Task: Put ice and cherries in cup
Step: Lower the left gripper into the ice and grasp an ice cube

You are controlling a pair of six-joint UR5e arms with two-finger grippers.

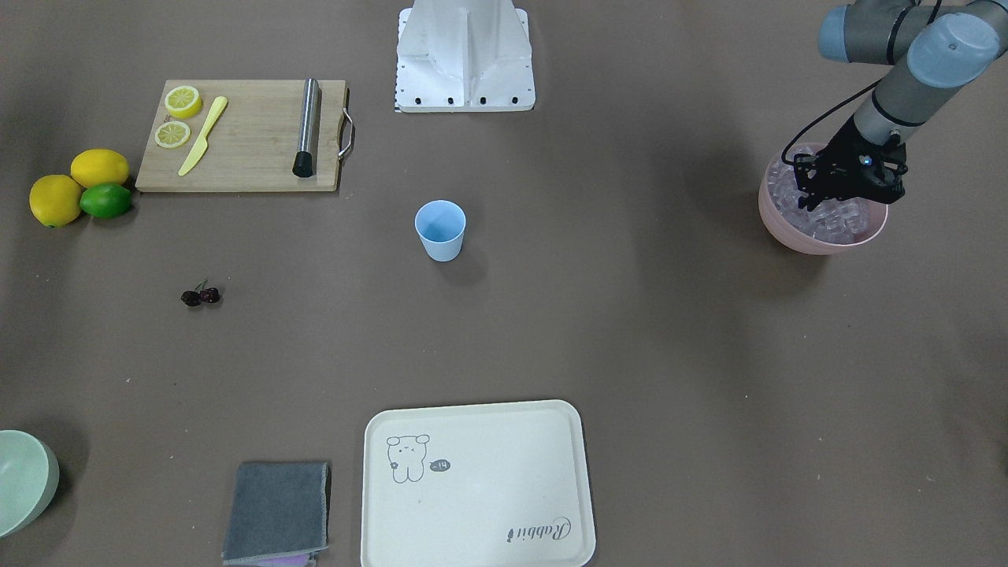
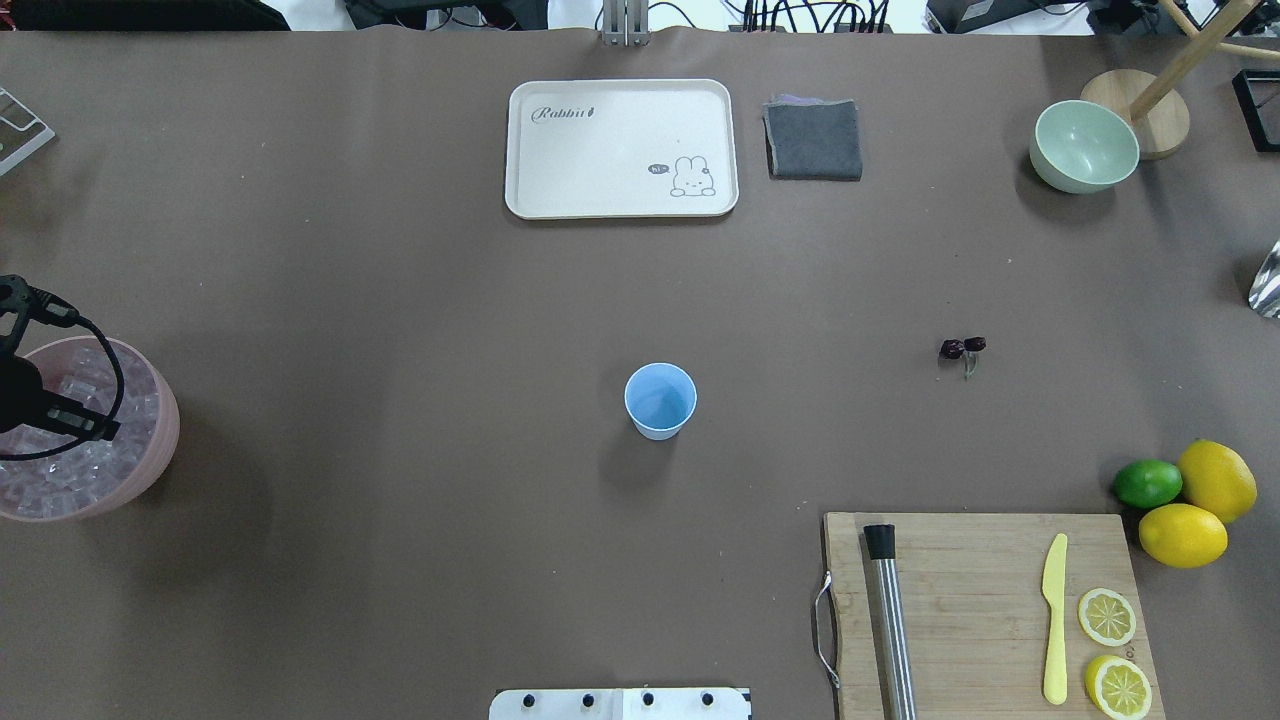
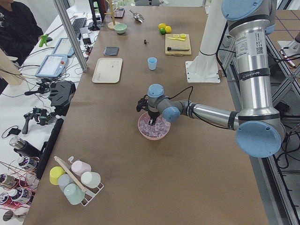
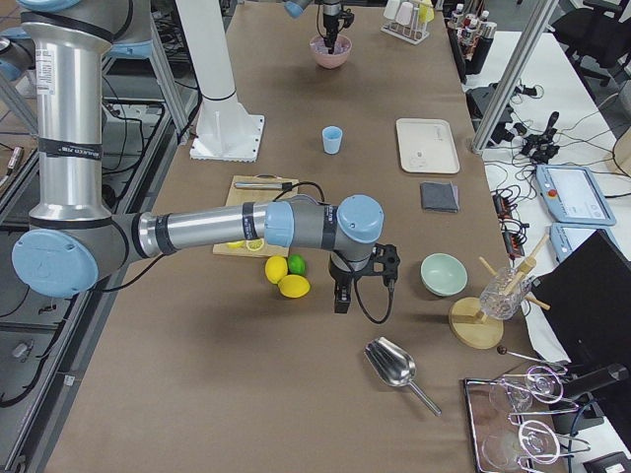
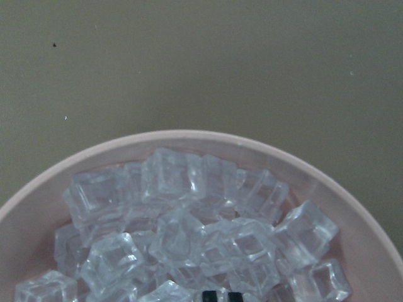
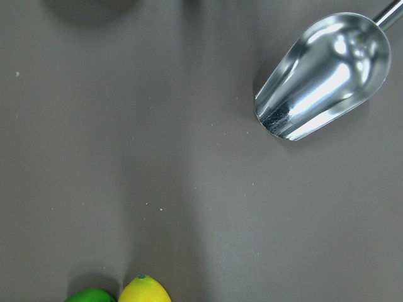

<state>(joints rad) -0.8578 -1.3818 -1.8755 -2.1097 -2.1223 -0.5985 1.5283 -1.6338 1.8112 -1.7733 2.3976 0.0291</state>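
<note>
The light blue cup point(image 1: 440, 228) stands upright and empty at mid-table, also in the overhead view point(image 2: 660, 400). The dark cherries point(image 1: 201, 296) lie on the table, apart from the cup, toward the robot's right point(image 2: 962, 347). The ice point(image 5: 189, 220) is several clear cubes piled in a pink bowl point(image 1: 795, 236) at the robot's far left. My left gripper point(image 1: 844, 189) is down over the bowl; in its wrist view the fingertips point(image 5: 214, 296) sit close together at the ice. My right gripper point(image 4: 340, 296) hangs above the table near the lemons; I cannot tell whether it is open or shut.
A cutting board point(image 1: 244, 150) holds a steel muddler, a yellow knife and lemon halves. Two lemons and a lime point(image 1: 79, 189) lie beside it. A cream tray point(image 1: 472, 488), a grey cloth point(image 1: 277, 512) and a pale green bowl point(image 1: 20, 480) are on the far side. A metal scoop point(image 6: 321, 75) lies under the right wrist.
</note>
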